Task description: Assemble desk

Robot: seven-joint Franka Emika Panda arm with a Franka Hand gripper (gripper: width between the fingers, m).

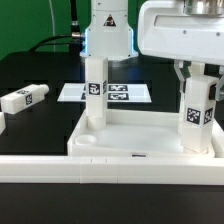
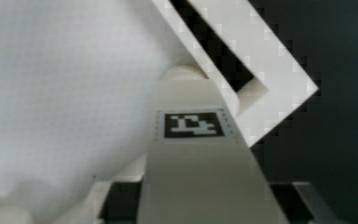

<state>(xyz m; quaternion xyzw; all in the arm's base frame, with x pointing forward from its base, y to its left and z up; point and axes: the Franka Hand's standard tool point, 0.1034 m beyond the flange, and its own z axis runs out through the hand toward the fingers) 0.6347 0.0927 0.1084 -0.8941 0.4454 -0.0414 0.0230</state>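
Observation:
The white desk top (image 1: pixel 140 135) lies at the front of the black table, rim up. One white leg (image 1: pixel 93 92) stands upright in its corner socket on the exterior view's left. My gripper (image 1: pixel 197 82) is shut on a second leg (image 1: pixel 197 112), held upright at the corner on the exterior view's right. In the wrist view that tagged leg (image 2: pixel 194 130) runs between my fingers (image 2: pixel 121 195), my gripper (image 2: pixel 202 200) closed on it, with the desk top (image 2: pixel 51 80) and its rim (image 2: pixel 265 75) beyond. A third leg (image 1: pixel 25 98) lies loose on the table at the left.
The marker board (image 1: pixel 118 92) lies flat behind the desk top. The robot base (image 1: pixel 108 35) stands at the back centre. A white border rail (image 1: pixel 40 175) runs along the front.

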